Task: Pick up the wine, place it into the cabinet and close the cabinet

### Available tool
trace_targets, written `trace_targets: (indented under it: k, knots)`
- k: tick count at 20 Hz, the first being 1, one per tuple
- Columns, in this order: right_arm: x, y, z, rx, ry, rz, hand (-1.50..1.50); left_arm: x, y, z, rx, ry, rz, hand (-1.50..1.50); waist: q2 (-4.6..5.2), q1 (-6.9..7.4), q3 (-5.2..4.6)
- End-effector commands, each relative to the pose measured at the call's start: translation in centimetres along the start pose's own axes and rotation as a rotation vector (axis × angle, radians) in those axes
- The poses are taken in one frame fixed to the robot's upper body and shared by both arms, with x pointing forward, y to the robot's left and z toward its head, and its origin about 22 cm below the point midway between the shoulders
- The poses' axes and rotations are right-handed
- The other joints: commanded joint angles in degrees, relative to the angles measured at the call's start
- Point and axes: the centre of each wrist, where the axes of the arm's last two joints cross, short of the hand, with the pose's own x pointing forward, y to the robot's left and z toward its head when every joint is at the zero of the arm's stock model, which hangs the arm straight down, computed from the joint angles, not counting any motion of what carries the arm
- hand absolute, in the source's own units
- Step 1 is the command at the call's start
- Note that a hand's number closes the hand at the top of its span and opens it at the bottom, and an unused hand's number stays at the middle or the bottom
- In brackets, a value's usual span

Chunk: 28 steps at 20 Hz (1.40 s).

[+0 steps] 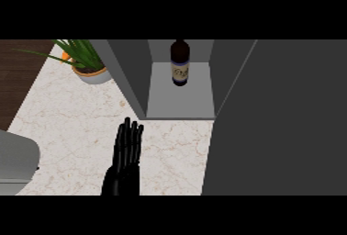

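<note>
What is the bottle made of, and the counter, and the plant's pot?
The bottle looks like dark glass: smooth, nearly black, with a pale paper-like label. The counter looks like polished stone, maybe marble: cream with thin brownish veins. The pot looks like glazed ceramic or plastic: plain grey with an orange rim; which of the two cannot be told.

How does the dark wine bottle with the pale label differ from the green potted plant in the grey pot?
The dark wine bottle stands inside the open grey cabinet, on its floor; the green potted plant sits out on the marble counter, left of the cabinet. The bottle is narrow, smooth and dark; the plant spreads long green leaves above a squat grey pot with an orange rim. Both stand upright, and neither is touched by the black left hand.
</note>
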Motion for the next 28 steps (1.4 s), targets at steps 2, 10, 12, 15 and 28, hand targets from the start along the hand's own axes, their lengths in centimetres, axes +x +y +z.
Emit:
trace_targets:
  k: [2, 10, 12, 15, 28]
  knots:
    - [0.5, 0.1, 1.0, 0.136, 0.03, -0.054, 1.5, 2.2, 1.1, 2.2, -0.067, 0.011, 0.024, -1.5, 0.01, 0.0, 0.01]
    - [2.5, 0.8, 3.1, 0.172, 0.0, 0.001, 1.5, 5.2, 6.1, 2.6, -0.117, 0.008, 0.024, -1.5, -0.08, -0.12, -0.05]
    - [1.9, 0.5, 2.8, 0.218, 0.028, -0.03, 1.5, 5.5, 8.1, 2.3, -0.125, 0.014, 0.009, -1.5, -0.02, -0.01, -0.04]
    - [-0.5, 2.2, 1.8, 0.277, 0.103, -0.147, 1.5, 6.9, 8.3, 1.4, -0.121, -0.007, 0.006, -1.5, 0.0, 0.17, -0.01]
    - [2.3, 6.1, 3.5, 0.505, 0.092, -0.146, 1.5, 9.1, 14.5, 0.2, -0.032, -0.055, -0.003, -1.5, -0.15, 0.13, -0.1]
